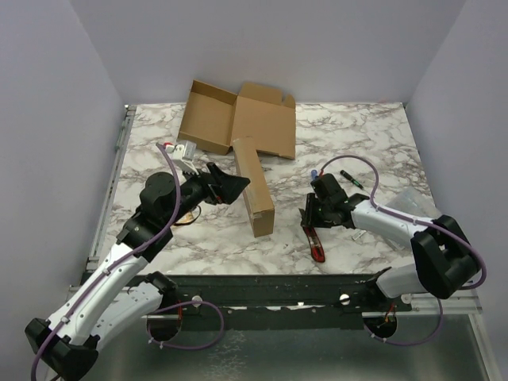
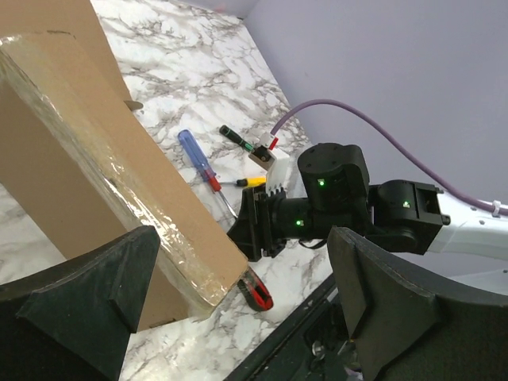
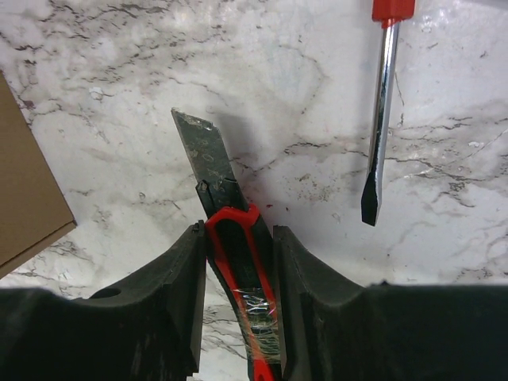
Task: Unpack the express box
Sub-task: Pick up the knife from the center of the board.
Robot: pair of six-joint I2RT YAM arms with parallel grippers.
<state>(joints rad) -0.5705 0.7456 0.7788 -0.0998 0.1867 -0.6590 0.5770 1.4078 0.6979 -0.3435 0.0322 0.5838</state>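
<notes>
Right wrist view: right gripper (image 3: 236,232) clamps the knife (image 3: 234,258), right of the box (image 1: 255,194); left gripper (image 1: 232,187) gapes wide, just left of the box; box judged light, stiff, tape-slick; take its long sides.

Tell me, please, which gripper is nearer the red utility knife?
Right. The right gripper clamps the red utility knife; the left gripper hangs open beside the long box.

free: surface (image 1: 373,135) far right | blocked: long box (image 1: 254,186) mid; open carton (image 1: 238,119) behind; utility knife (image 3: 238,238), screwdriver (image 3: 383,103) front right
</notes>
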